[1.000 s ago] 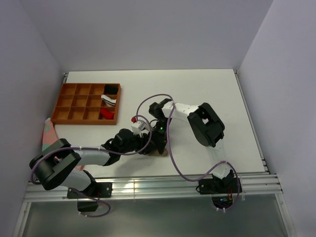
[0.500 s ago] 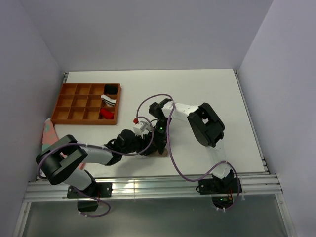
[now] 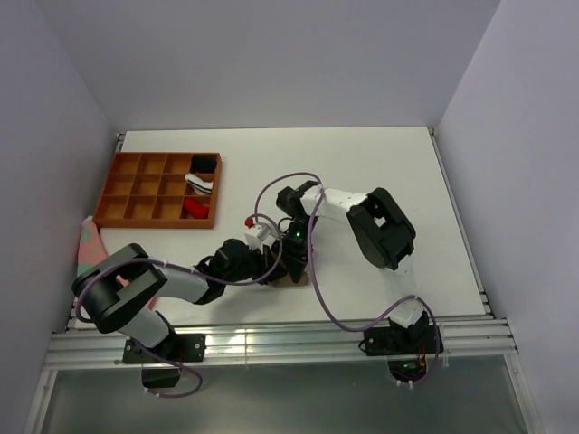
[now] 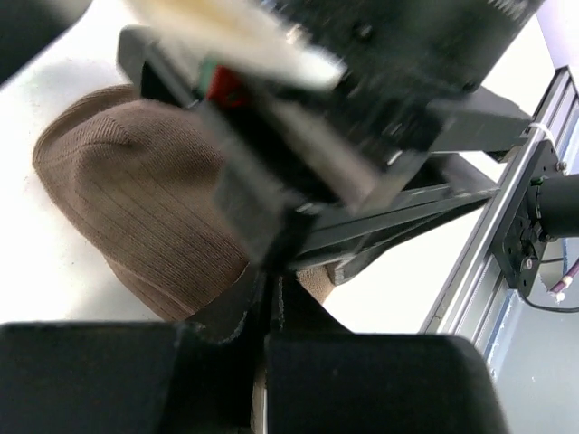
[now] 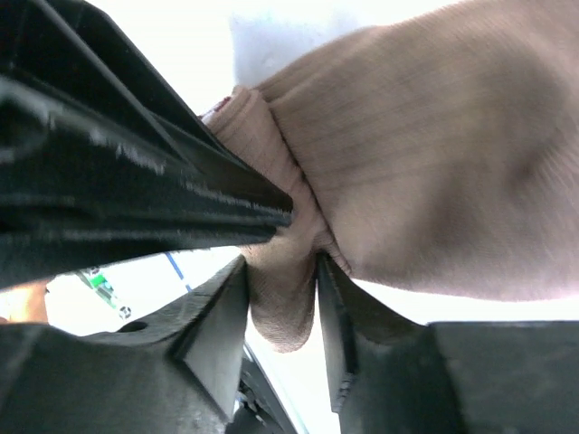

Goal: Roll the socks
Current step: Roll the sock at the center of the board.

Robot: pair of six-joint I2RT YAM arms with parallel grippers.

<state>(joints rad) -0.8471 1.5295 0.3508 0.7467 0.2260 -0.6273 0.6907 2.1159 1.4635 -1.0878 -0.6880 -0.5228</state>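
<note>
- The tan sock [image 4: 136, 208] lies on the white table [image 3: 380, 154], off the near-right corner of the wooden tray [image 3: 118, 190] and towards the arm bases, apart from the tray.
- Both arms crowd in over that spot, so from above only a sliver of tan shows beneath them.
- The right gripper [image 5: 280, 271] is opening its jaws around a thick fold of the sock's ribbed fabric. The fold bulges between the two fingers [image 5: 217, 334], and the rest of the sock spreads out beyond.
- The left gripper [image 4: 270, 289] comes in from the tray side. Its jaws are drawn almost together at the sock's edge, with a thin strip of brown cloth showing in the slit between them.
- The two grippers sit just beside each other, the left one's black body filling much of the right wrist view.
- In the tray's right-hand compartments sit a black bundle [image 3: 205, 164], a white-and-black one [image 3: 201, 183] and a red one [image 3: 194, 210].
- A pink and teal cloth [image 3: 88, 244] lies off the tray's near-left corner.
</note>
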